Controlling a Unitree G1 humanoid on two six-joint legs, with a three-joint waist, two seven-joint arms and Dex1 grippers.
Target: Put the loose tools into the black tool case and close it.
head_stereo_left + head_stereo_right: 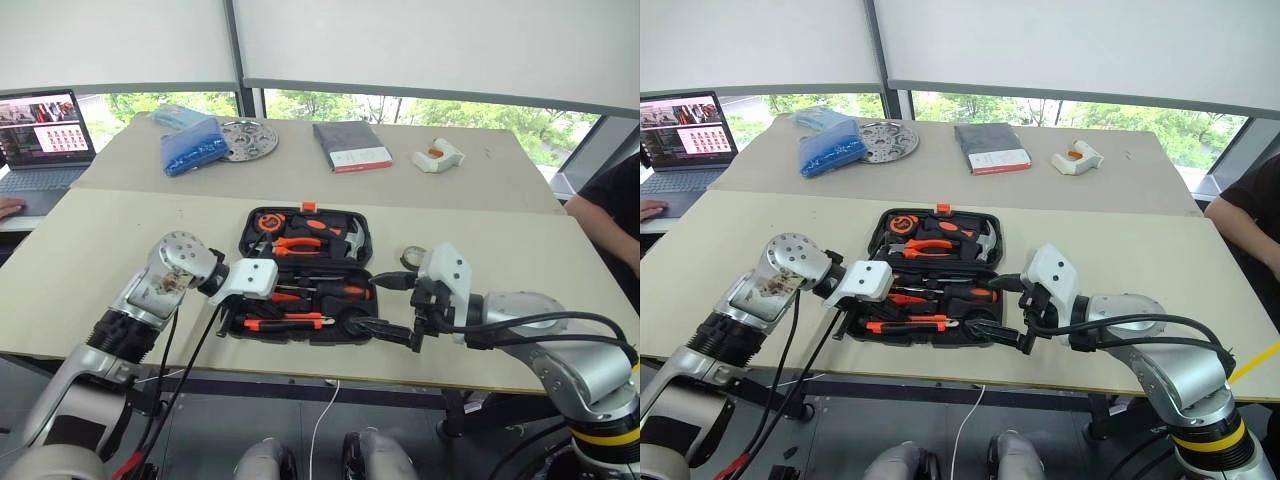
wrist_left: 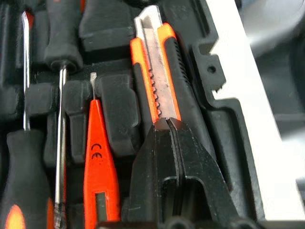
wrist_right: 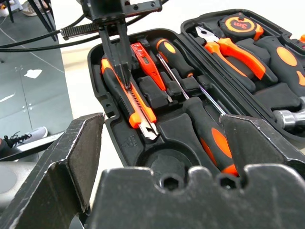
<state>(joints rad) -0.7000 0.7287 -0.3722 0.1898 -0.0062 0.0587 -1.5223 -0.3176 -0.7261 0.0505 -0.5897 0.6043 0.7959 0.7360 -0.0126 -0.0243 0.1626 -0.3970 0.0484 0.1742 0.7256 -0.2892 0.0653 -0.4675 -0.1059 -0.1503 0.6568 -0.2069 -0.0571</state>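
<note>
Clenched left gripper [image 3: 121, 71] pressing ridged orange utility knife [image 3: 129, 98], moulded black tool case [image 3: 124, 138], right gripper [image 1: 400, 308] released

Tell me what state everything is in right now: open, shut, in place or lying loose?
Black tool case: open, lid flat on the table.
Utility knife: lying in its recess in the case.
Small orange screwdriver: in the case.
Long screwdrivers: in the case.
Pliers: seated in the lid half.
Left claw: shut, tips down on the utility knife.
Right claw: open, holding nothing.
Laptop: open, screen on.
</note>
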